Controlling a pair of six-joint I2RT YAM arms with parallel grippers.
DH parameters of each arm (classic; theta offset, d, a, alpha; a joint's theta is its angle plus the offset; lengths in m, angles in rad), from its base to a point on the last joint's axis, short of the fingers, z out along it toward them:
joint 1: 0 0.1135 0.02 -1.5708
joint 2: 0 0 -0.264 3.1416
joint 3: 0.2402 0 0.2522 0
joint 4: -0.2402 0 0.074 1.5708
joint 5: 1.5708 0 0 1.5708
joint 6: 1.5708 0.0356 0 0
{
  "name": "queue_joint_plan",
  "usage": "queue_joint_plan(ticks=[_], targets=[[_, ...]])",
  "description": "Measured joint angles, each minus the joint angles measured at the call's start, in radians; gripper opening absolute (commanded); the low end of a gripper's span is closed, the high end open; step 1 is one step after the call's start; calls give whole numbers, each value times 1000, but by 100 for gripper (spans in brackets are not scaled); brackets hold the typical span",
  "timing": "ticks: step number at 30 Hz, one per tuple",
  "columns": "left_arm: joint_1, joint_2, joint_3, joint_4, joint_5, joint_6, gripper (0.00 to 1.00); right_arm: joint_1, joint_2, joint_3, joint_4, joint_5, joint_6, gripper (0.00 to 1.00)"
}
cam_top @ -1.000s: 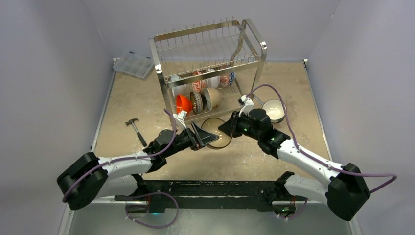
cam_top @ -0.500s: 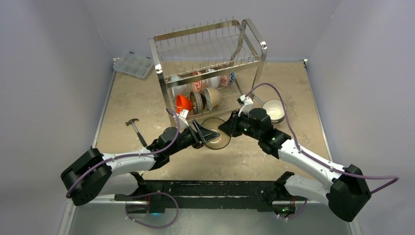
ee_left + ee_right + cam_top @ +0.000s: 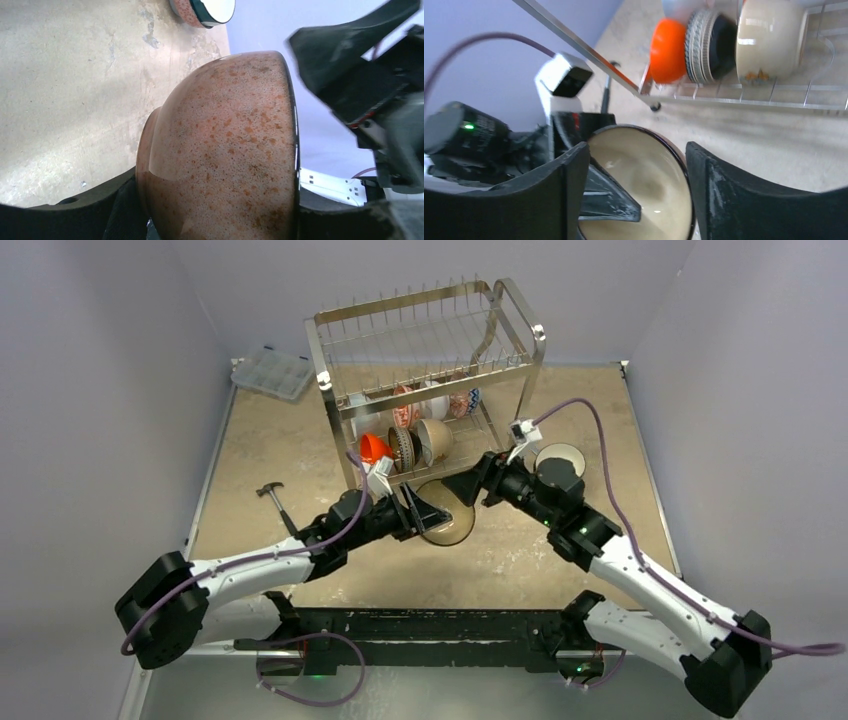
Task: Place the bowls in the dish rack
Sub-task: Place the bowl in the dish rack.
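Note:
A brown speckled bowl point(image 3: 225, 150) with a cream inside point(image 3: 654, 185) is tipped on edge just in front of the dish rack point(image 3: 430, 350). My left gripper point(image 3: 425, 512) is shut on its wall, one finger point(image 3: 624, 200) inside and the other by the foot. My right gripper point(image 3: 636, 150) is open, close to the bowl's rim and not touching it. On the rack's lower tier stand an orange bowl point(image 3: 375, 450), a dark patterned bowl point(image 3: 403, 447) and a cream bowl point(image 3: 433, 440); more bowls sit behind them. A white-inside bowl point(image 3: 560, 462) rests on the table, partly behind the right arm.
A hammer point(image 3: 277, 502) lies on the table behind the left arm. A clear plastic compartment box point(image 3: 272, 372) sits in the far left corner. The rack's front leg point(image 3: 654, 106) stands just beyond the held bowl.
My right gripper has opened, let go of the brown bowl and moved up. My left gripper has closed on the bowl and turned slightly, staying nearly in place.

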Motion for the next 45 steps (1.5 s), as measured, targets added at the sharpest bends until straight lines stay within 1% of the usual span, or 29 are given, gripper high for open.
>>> queue_joint_plan(ticks=[3,8,10,12,14,16,20,25,31,37,45], targets=[[0,-30,45,-111,-3,42,21,1,-52,38,-2,21,-1,81],[0,-79,116,-251,-9,88,16,1,-94,109,-33,72,-10,82],[0,-84,152,-295,-11,101,12,1,-96,140,-53,90,-19,82],[0,-84,205,-358,-12,120,6,1,-96,164,-67,109,-29,84],[0,-77,284,-446,-17,150,0,1,-97,189,-91,139,-42,85],[0,-59,381,-520,-22,178,0,1,-100,219,-123,179,-57,86],[10,-13,549,-594,-21,213,0,1,-109,283,-170,240,-84,86],[34,27,673,-629,-2,215,0,1,-125,354,-195,303,-109,86],[72,82,775,-660,49,182,0,1,-163,370,-209,350,-119,87],[128,91,811,-622,91,89,0,1,-178,383,-209,371,-122,88],[256,124,880,-539,142,-61,0,1,-192,387,-208,404,-128,91]])
